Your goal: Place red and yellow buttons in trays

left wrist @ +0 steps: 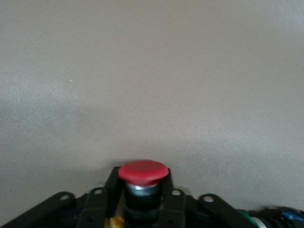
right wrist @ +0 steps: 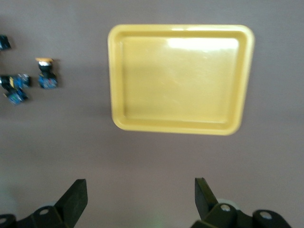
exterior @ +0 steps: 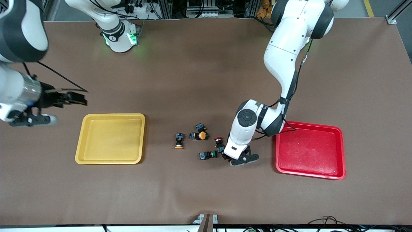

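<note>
Red button [left wrist: 143, 172] sits between the left gripper [exterior: 232, 158] fingers [left wrist: 167, 205], which are closing on its dark body just under the cap, down at table level at the 4 o'clock edge of the button cluster. From there, the red tray [exterior: 341, 151] lies at 3 o'clock of the gripper, near but apart, with the arm's own elbow reaching over its nearest corner.

To do this step well, my judgement is that the grip should be confirmed before any sideways travel: lift straight up first, since a second red-capped button [exterior: 219, 140] stands just beside the gripper at 11 o'clock and a green-capped switch [exterior: 207, 155] lies just at 9 o'clock; a slanted pull could drag or tip either. The fingers are closing high on the body, close to the cap, so the button may swing; a slow carry toward 3 o'clock and a low release over the tray's floor, away from the rim, should keep it from bouncing out.

Farther out at 10 o'clock lie two orange-capped buttons [exterior: 201, 135], [exterior: 179, 141], plus one more switch [exterior: 199, 126] whose cap I cannot make out. Those orange ones seem meant for the yellow tray [exterior: 80, 141], well apart toward 9 o'clock.

The right gripper [right wrist: 140, 199] moves through the air with its fingers spread wide and holding nothing, near the yellow tray's 10 o'clock corner
</note>
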### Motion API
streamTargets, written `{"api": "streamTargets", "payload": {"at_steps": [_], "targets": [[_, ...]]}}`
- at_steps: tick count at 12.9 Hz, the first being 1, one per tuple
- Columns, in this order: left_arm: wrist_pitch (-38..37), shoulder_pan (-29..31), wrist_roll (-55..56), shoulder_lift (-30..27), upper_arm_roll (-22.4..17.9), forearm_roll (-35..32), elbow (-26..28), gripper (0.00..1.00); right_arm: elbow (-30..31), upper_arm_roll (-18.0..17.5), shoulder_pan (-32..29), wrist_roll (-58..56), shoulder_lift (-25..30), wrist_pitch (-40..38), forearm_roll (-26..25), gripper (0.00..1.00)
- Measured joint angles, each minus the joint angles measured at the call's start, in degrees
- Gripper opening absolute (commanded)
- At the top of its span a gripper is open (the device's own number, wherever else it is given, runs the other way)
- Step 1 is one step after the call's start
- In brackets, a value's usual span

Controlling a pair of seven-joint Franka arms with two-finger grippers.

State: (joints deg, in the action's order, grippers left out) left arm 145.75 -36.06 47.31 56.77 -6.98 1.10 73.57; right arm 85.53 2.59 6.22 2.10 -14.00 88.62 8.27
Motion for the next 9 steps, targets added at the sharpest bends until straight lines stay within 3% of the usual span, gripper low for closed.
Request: {"api": "streamTargets", "payload": {"at_steps": [4, 9], "targets": [[-6.1, 0.2, 0.0, -0.6, -3.3, 0.0, -1.4, 0.00, 0.0, -0.2, 7.7, 13.1, -5.6, 5.4, 0.5, 1.00], [-15.9, 1.2, -4.7, -5.8, -8.9, 0.0, -2.0, 0.00, -0.1, -0.4, 14.7, 19.9, -8.3, 11.3, 1.4, 1.00]]}}
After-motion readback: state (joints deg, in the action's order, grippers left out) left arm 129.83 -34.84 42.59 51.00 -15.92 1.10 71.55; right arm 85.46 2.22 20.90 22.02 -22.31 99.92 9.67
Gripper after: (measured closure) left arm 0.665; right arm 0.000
